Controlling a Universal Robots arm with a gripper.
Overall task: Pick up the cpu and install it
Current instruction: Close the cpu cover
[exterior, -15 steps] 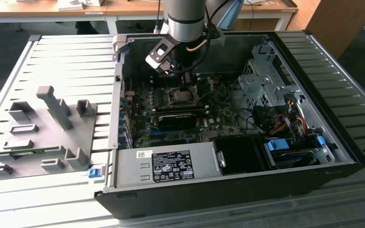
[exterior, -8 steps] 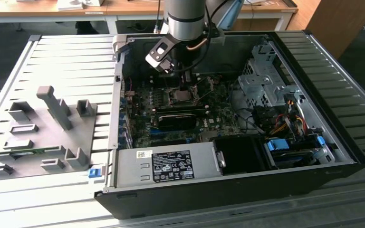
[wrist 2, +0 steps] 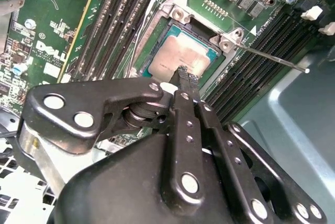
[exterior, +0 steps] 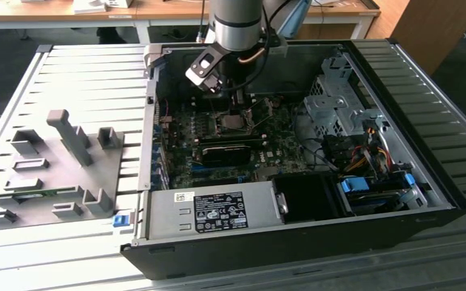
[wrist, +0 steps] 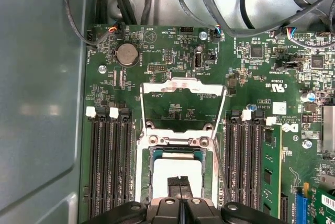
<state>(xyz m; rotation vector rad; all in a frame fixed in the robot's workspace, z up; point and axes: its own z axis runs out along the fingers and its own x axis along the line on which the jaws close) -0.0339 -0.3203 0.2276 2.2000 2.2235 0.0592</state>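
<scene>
One cpu lies socketed beneath one closed gripper.

The arm drops almost upright from above the cpu, with its wrist canted slightly toward the exterior view's left. The gripper points straight down over the cpu. In both wrist views its two black fingers are pressed together with nothing between them, tips right at the cpu's metal top (contact cannot be told).
</scene>
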